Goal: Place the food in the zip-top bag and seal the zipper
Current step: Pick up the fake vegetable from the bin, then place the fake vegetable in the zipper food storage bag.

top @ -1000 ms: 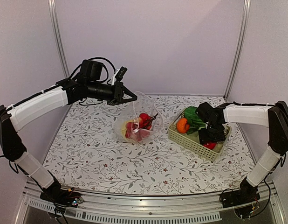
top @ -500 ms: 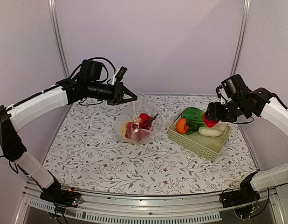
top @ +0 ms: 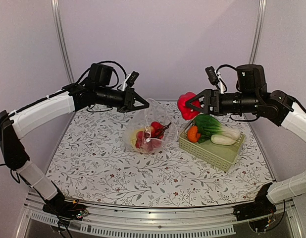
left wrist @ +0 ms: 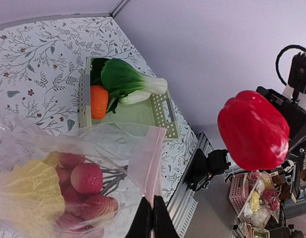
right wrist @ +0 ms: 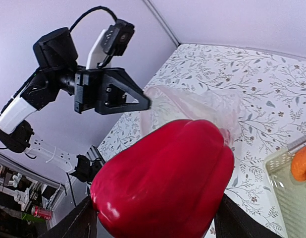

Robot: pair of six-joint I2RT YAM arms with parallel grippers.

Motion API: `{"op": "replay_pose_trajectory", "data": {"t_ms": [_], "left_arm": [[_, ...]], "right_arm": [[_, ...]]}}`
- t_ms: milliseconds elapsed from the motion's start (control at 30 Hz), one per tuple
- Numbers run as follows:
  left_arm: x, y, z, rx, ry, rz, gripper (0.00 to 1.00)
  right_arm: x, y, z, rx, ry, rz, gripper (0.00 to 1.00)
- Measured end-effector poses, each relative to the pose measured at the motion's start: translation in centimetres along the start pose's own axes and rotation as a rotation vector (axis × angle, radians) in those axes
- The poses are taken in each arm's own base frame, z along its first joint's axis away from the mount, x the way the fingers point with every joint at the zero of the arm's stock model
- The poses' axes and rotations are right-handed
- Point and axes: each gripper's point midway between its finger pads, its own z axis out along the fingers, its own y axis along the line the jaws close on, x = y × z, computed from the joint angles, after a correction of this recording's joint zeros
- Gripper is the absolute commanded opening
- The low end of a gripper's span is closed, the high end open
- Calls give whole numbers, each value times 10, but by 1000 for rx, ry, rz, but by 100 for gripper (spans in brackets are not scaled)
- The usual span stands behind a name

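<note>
My right gripper (top: pixel 191 105) had its jaws spread wide around the pepper (top: pixel 184 107), gripping it on both sides. It held the pepper in the air, clear of the table (top: pixel 93 163), between the basket (top: pixel 207 154) and the bag (top: pixel 152 111). My left gripper (top: pixel 143 104) was pinched fully together on the bag's mouth edge. It held that side up, so the bag hung with its bottom resting on the table and its mouth gaping toward the pepper.

By my reckoning I was partway through. The cabbage (left wrist: pixel 34 186) and the cluster of red fruits (left wrist: pixel 86 178) already lay inside the bag. The pepper was on its way but not yet in. The orange (top: pixel 193 134) and the greens (top: pixel 212 124) sat in the basket, so I judged at least the orange was left to move after the pepper. The zipper (left wrist: pixel 154 148) stood unpressed along the open mouth, and sealing it would come last.

I could read no brand, label or writing on the bag, the basket, the food or either arm.
</note>
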Motion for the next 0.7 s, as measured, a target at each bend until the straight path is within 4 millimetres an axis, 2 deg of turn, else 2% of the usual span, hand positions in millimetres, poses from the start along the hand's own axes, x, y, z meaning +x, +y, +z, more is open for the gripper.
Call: {"op": "replay_pose_trajectory", "data": {"t_ms": [133, 233, 433, 567, 700], "left_arm": [[-1, -2, 0, 3, -2, 4, 0], [-1, -3, 0, 4, -2, 5, 0], [0, -3, 0, 6, 4, 4, 0], [2, -4, 0, 10, 13, 11, 0], [4, -4, 0, 14, 22, 18, 0]], "right_arm": [[1, 39, 28, -139, 42, -40, 74], [8, 54, 52, -196, 84, -55, 74], [27, 42, 92, -181, 168, -30, 74], [28, 31, 109, -136, 181, -20, 75], [25, 12, 121, -31, 174, -4, 75]]}}
